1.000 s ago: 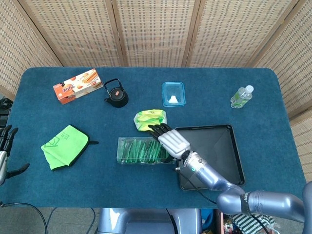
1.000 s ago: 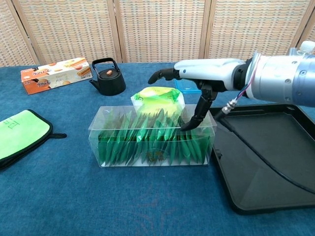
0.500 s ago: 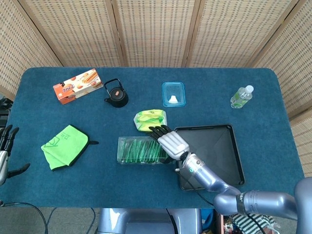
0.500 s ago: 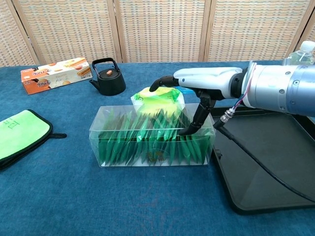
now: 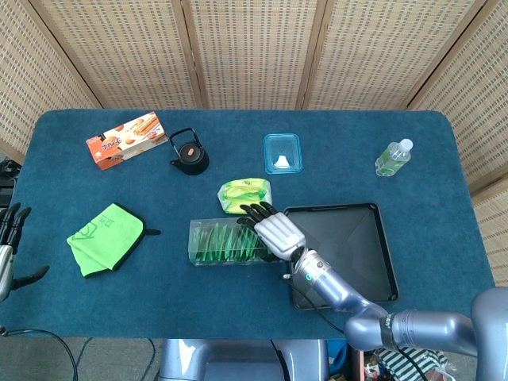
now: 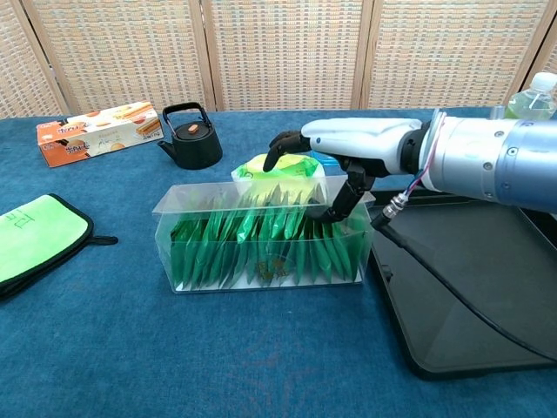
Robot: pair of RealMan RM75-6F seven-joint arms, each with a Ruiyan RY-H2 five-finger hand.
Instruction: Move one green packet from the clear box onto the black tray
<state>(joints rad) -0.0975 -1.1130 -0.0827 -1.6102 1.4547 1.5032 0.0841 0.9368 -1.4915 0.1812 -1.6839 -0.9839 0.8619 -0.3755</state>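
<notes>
The clear box (image 5: 226, 242) (image 6: 261, 248) stands mid-table, packed with several upright green packets (image 6: 261, 231). My right hand (image 5: 276, 230) (image 6: 348, 144) hovers over its right end. The thumb (image 6: 341, 198) hooks under the box's clear lid, while the fingers (image 6: 280, 146) curl over the far side, apart from the thumb. No packet is lifted out. The black tray (image 5: 353, 254) (image 6: 487, 296) lies right of the box with nothing in it. My left hand (image 5: 8, 238) hangs off the table's left edge, fingers spread and holding nothing.
A green-yellow bag (image 5: 244, 194) (image 6: 278, 170) lies just behind the box. Further back are a black teapot (image 5: 190, 152) (image 6: 190, 138), an orange snack box (image 5: 127, 139) (image 6: 97, 131), a blue container (image 5: 282, 152) and a water bottle (image 5: 394, 156). A green cloth (image 5: 105, 238) (image 6: 35, 231) lies left.
My right hand has stayed almost in place over the box. The clear box has slid a little to the left, its right end drawing away from the tray.
</notes>
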